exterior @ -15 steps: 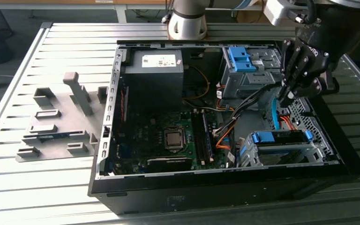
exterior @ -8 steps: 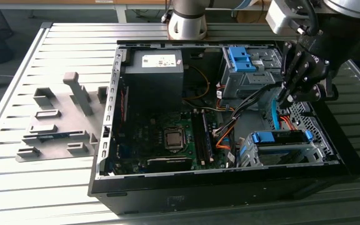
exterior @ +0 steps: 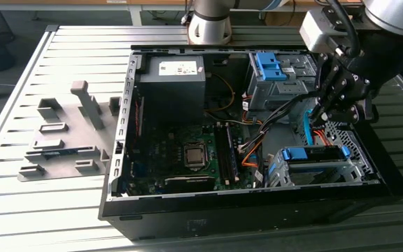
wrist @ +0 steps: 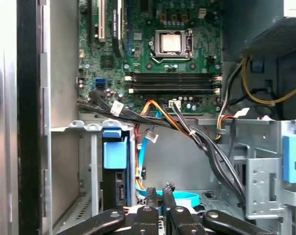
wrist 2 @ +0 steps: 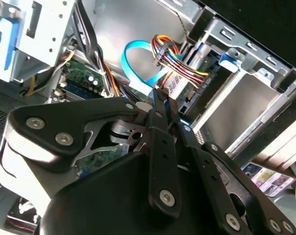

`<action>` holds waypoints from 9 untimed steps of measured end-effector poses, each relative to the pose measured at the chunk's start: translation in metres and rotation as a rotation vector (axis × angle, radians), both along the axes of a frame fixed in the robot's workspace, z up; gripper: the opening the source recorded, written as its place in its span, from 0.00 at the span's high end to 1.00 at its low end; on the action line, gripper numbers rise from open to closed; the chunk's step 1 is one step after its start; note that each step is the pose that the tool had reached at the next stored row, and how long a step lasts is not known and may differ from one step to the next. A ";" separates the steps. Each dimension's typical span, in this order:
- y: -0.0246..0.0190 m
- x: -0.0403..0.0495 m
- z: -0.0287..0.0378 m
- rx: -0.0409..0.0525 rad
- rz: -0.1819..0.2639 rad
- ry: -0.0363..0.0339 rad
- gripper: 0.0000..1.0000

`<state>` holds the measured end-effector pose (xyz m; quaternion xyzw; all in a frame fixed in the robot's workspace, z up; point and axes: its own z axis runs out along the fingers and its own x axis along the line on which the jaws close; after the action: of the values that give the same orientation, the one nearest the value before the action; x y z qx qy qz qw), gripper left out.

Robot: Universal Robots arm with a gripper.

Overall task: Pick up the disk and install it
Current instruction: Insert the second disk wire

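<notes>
One slatted metal table [exterior: 61, 205] underneath.

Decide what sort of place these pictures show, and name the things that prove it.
Probably a robot test bench for computer assembly: an open desktop computer case lies on a slatted metal table, beside a grey fixture, with a robot arm reaching in.

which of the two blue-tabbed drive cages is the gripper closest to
The drive cage at the case's front edge, just below the gripper; the other cage sits farther back.
</notes>
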<state>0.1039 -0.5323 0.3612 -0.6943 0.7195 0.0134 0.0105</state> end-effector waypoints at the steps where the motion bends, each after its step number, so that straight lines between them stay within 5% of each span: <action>1: -0.0005 -0.0011 -0.0002 0.0001 0.001 -0.0046 0.84; 6: -0.0022 -0.0066 -0.0016 0.0013 0.002 -0.0262 0.84; 9: -0.0027 -0.0066 -0.0023 0.0013 0.002 -0.0279 0.84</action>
<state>0.0974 -0.5350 0.3589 -0.6952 0.7185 0.0042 0.0210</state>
